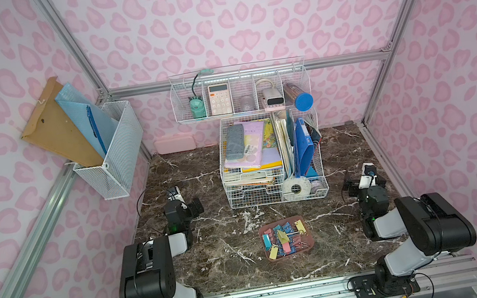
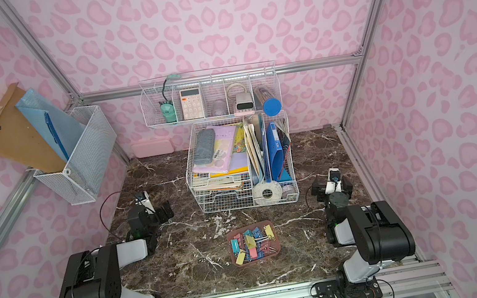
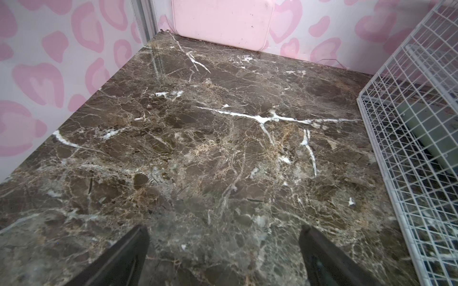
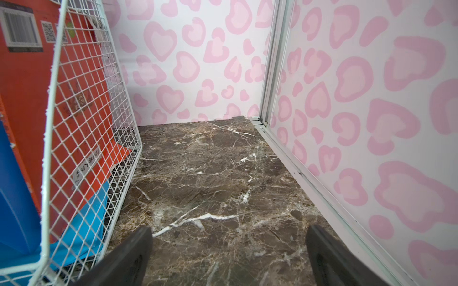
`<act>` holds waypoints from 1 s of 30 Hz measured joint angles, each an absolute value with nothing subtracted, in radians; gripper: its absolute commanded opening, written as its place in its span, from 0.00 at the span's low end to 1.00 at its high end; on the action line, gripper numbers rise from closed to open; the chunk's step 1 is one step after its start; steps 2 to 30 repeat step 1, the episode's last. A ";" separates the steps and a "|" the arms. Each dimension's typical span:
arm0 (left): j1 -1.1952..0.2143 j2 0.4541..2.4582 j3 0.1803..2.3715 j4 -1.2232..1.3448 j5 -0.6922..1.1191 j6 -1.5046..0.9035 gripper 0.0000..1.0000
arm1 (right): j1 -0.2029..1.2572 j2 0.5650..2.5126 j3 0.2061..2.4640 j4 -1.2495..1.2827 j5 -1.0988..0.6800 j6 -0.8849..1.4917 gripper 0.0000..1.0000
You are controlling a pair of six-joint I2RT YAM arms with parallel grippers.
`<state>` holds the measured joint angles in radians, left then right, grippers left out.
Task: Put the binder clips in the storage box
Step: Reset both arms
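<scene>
1. The storage box (image 1: 309,237) lies flat on the marble table (image 1: 217,266), just in front of the wire rack (image 1: 277,199) and apart from it. Its long axis runs left to right, roughly along the rack's front, with the right end turned slightly toward the rack.
2. The binder clips (image 1: 283,238) that show all lie inside the box in both top views (image 2: 250,245). They make a loose heap of blue, teal, pink and yellow, pointing every which way.
3. The clips overlap, so their number is hard to make out. Which wire handles are folded flat cannot be told.
4. Neither wrist view shows the box or the clips.
5. The left gripper (image 3: 223,230) hovers low over bare table left of the rack. Its jaws are spread wide with nothing between them. Only the finger ends show, cut off by the picture's edge.
6. A closed pink case (image 3: 220,22) leans against the back wall, behind and left of the rack.
7. The rack is stuffed with papers, folders and tape rolls. Its mesh side (image 4: 81,123) fills one flank of the right wrist view.
8. The right gripper (image 4: 230,230) hovers right of the rack, between it and the side wall. Its jaws are wide apart and empty.
</scene>
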<state>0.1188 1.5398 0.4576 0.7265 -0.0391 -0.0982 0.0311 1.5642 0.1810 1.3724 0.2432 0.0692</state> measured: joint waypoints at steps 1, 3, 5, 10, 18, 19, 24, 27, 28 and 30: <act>0.119 1.540 0.458 0.727 -0.039 -0.098 0.99 | 0.033 1.564 0.180 1.373 0.244 0.067 1.00; 0.119 1.540 0.458 0.727 -0.039 -0.098 0.99 | 0.033 1.564 0.180 1.373 0.244 0.067 1.00; 0.119 1.540 0.458 0.727 -0.039 -0.098 0.99 | 0.033 1.564 0.180 1.373 0.244 0.067 1.00; 0.119 1.540 0.458 0.727 -0.039 -0.098 0.99 | 0.033 1.564 0.180 1.373 0.244 0.067 1.00; 0.119 1.540 0.458 0.727 -0.039 -0.098 0.99 | 0.033 1.564 0.180 1.373 0.244 0.067 1.00; 0.119 1.540 0.458 0.727 -0.039 -0.098 0.99 | 0.033 1.564 0.180 1.373 0.244 0.067 1.00; 0.119 1.540 0.458 0.727 -0.039 -0.098 0.99 | 0.033 1.564 0.180 1.373 0.244 0.067 1.00; 0.119 1.540 0.458 0.727 -0.039 -0.098 0.99 | 0.033 1.564 0.180 1.373 0.244 0.067 1.00; 0.119 1.540 0.458 0.727 -0.039 -0.098 0.99 | 0.033 1.564 0.180 1.373 0.244 0.067 1.00; 0.119 1.540 0.458 0.727 -0.039 -0.098 0.99 | 0.033 1.564 0.180 1.373 0.244 0.067 1.00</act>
